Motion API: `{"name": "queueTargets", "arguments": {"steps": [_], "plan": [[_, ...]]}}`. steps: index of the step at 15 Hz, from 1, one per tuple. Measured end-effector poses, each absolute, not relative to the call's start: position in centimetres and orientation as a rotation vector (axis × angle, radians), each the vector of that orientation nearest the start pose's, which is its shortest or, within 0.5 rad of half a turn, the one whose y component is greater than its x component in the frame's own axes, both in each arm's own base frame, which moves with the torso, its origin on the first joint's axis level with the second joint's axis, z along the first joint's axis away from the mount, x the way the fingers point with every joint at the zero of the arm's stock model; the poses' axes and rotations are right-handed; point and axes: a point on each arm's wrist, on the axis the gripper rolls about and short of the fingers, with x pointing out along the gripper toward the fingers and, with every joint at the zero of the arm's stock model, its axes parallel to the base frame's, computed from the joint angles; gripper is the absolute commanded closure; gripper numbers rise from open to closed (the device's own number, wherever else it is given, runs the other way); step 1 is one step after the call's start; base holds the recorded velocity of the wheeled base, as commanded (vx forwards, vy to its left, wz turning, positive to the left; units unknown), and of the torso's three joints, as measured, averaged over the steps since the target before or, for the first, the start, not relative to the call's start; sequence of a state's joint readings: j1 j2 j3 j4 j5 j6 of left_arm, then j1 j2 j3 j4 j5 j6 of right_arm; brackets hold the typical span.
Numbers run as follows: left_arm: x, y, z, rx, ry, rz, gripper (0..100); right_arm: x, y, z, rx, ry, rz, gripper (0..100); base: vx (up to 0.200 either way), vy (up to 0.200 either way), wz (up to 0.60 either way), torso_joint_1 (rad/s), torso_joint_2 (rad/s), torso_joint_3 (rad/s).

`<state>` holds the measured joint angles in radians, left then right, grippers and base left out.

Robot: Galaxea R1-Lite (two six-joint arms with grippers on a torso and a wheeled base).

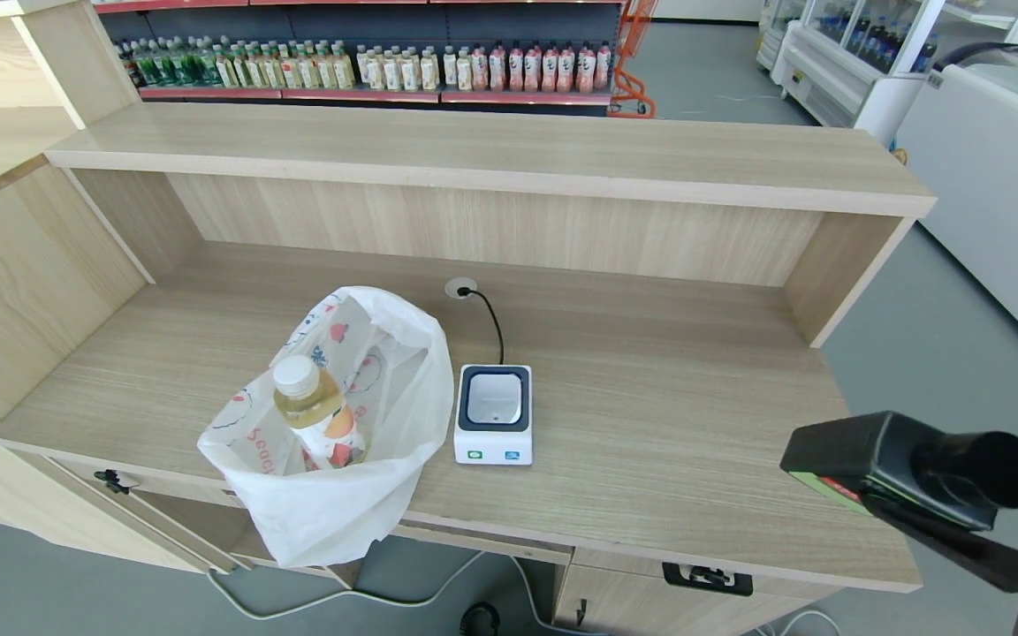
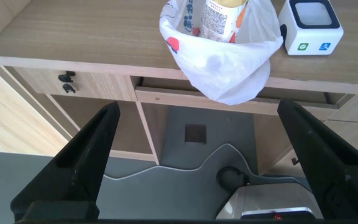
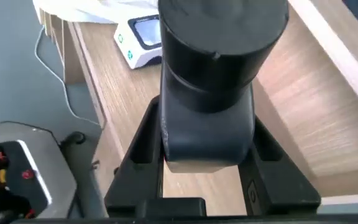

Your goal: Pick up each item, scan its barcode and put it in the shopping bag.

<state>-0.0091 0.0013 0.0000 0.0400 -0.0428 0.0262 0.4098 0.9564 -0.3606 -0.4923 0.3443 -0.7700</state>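
One black bottle (image 1: 880, 464) in right gripper (image 3: 207, 149) hangs near the counter (image 1: 650, 397) corner.

Left end effector (image 2: 197, 106), fingers apart, before shopping bag (image 2: 222, 68) with bottle (image 2: 219, 18), beside scanner (image 2: 309, 22).

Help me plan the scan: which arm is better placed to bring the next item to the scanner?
Right. The right gripper is shut on a black container by the desk's right front corner. The left gripper hangs open and empty, above desk level before the bag.
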Motion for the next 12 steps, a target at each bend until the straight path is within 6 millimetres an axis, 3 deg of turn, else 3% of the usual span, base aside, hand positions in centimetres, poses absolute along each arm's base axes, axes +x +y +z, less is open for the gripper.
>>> {"name": "queueTargets", "arguments": {"steps": [3, 6, 9, 12], "plan": [[-2.3, -0.1, 7.1, 0.025, 0.041, -0.053, 0, 11.2, 5.3, 20.0, -0.532, -0.076, 0.728, 100, 0.000, 0.000, 0.00, 0.000, 0.00, 0.000], [-2.3, -0.1, 7.1, 0.025, 0.041, -0.053, 0, 12.9, 5.7, 22.9, -0.155, -0.014, 0.664, 100, 0.000, 0.000, 0.00, 0.000, 0.00, 0.000], [-2.3, -0.1, 7.1, 0.025, 0.041, -0.053, 0, 14.8, 6.4, 26.0, 0.039, 0.043, 0.629, 100, 0.000, 0.000, 0.00, 0.000, 0.00, 0.000], [-2.3, -0.1, 7.1, 0.025, 0.041, -0.053, 0, 16.7, 7.7, 26.8, 0.330, 0.183, 0.652, 100, 0.000, 0.000, 0.00, 0.000, 0.00, 0.000]]}}
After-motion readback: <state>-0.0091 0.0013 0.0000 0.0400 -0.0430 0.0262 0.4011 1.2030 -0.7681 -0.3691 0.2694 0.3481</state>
